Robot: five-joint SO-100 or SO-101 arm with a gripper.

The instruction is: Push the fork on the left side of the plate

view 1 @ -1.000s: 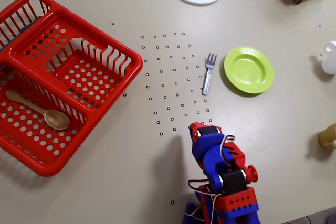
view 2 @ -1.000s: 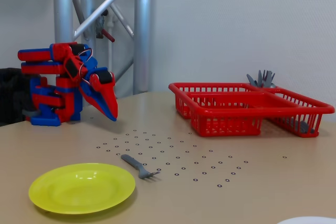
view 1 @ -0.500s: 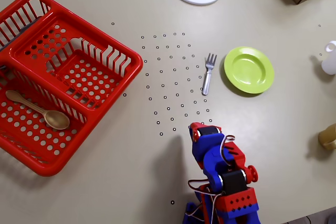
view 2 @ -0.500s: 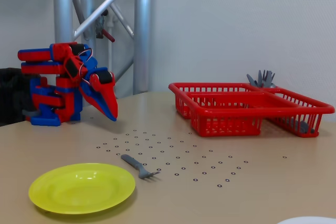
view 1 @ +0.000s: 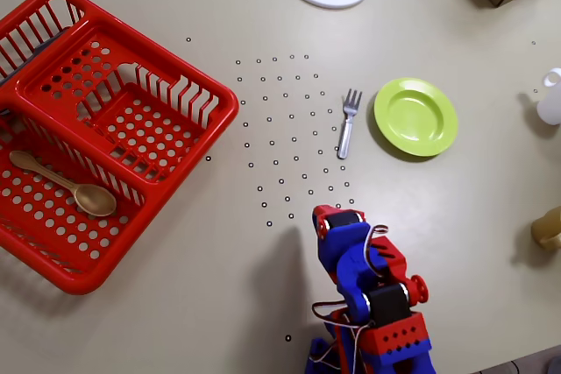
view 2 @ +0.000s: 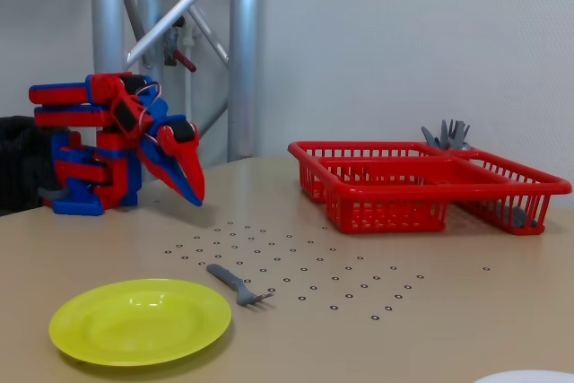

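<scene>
Small shiny silver metal fork [view 1: 349,123]: flat on the beige dotted table [view 1: 263,243], just left of the round lime-green plate [view 1: 415,116] in the overhead view, apart from it, tines away from the arm. Red-and-blue two-finger gripper [view 2: 197,196]: fingers clenched to a point, empty, held above the table near the arm's base, well apart from the fork. Red plastic basket [view 1: 96,120]: holds a tan wooden spoon [view 1: 70,186].
</scene>
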